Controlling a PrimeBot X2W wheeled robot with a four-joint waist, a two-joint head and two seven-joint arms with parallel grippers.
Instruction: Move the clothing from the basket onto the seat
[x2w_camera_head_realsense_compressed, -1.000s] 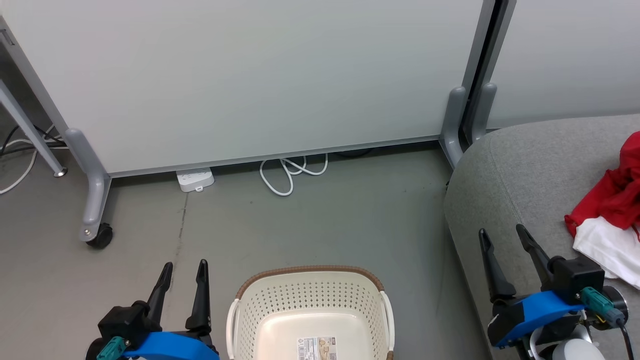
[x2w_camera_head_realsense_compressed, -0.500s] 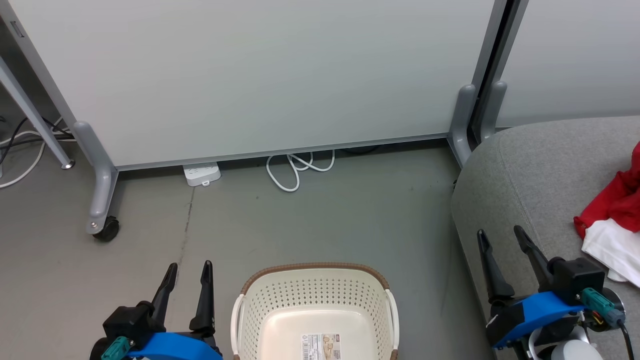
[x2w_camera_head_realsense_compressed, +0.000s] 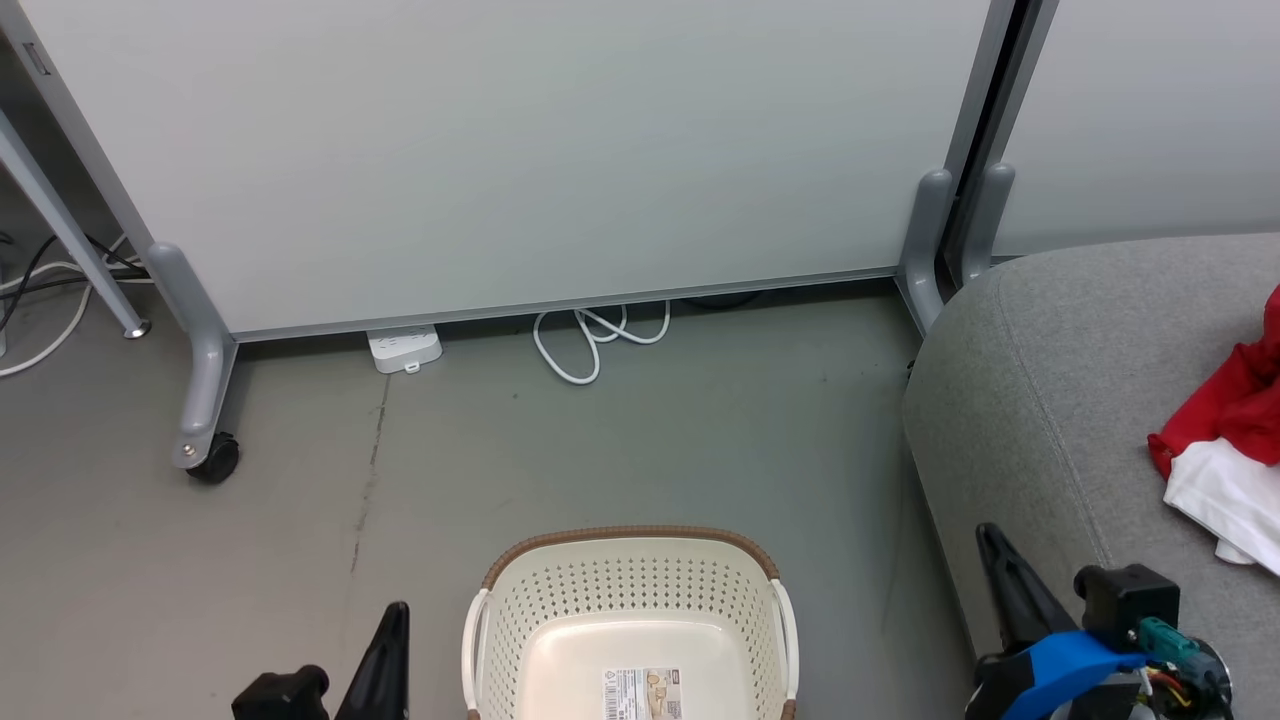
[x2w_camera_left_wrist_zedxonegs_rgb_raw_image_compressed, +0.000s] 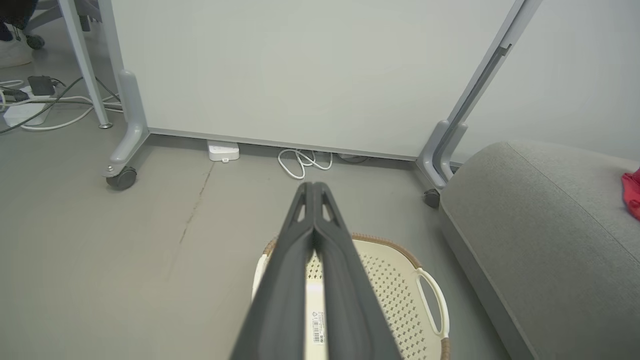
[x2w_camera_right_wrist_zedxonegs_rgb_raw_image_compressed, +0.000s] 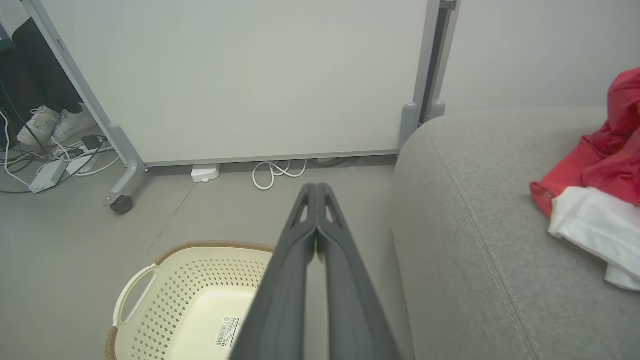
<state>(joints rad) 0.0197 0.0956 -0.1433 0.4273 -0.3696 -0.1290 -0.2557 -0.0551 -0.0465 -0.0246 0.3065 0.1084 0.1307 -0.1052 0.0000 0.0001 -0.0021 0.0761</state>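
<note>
My left gripper and right gripper have both just clenched on nothing, fingers pressed together. They sit lower in the head view than a second ago, when they stood open. Between them the basket looks empty, though its near end is cut off. The clothing lies right of the right gripper, on the seat. I judge the move done.

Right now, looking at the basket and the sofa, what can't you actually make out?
- Head view: the clothing runs off the right edge, so how many garments lie on the seat is unclear.
- Head view: the basket loses its near part to the bottom edge.
- Left wrist view: the left gripper, shut, covers the middle of the basket floor.
- The label has print too small to read.
</note>
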